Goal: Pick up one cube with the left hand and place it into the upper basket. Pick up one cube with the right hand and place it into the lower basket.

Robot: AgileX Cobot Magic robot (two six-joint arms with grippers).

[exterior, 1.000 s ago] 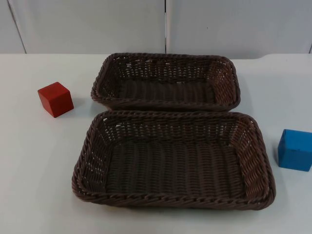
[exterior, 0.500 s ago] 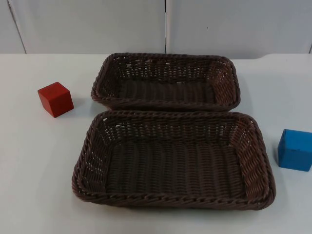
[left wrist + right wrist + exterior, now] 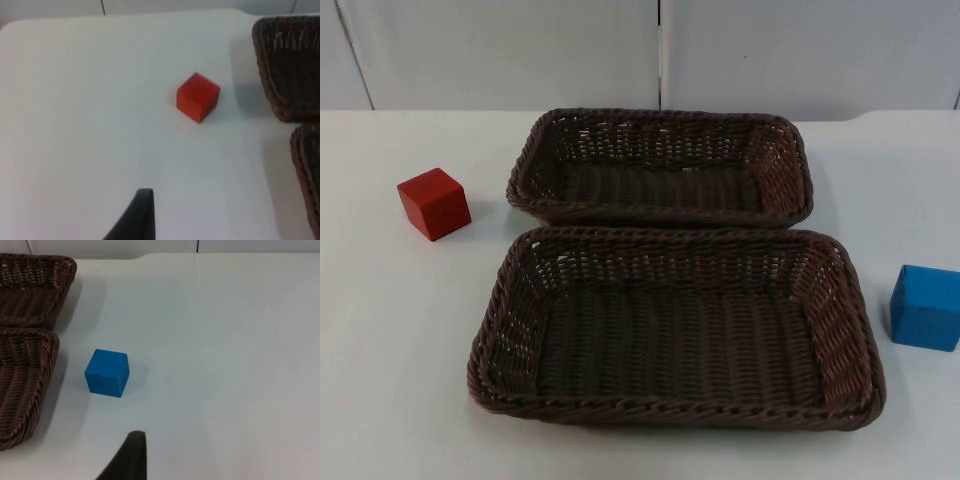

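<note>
A lab or test bench: a bare white surface (image 3: 410,350) ends at a plain grey partition wall (image 3: 500,50) behind it. On the surface, two wicker baskets (image 3: 660,165) sit between a red cube (image 3: 434,203) and a blue cube (image 3: 926,307), laid out like props.

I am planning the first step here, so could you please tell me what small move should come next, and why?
Probably lower the left tool toward the red cube, which sits untouched on the table left of the upper basket. Both baskets hold nothing, and the blue cube likewise waits right of the lower basket, ahead of the right tool.
</note>
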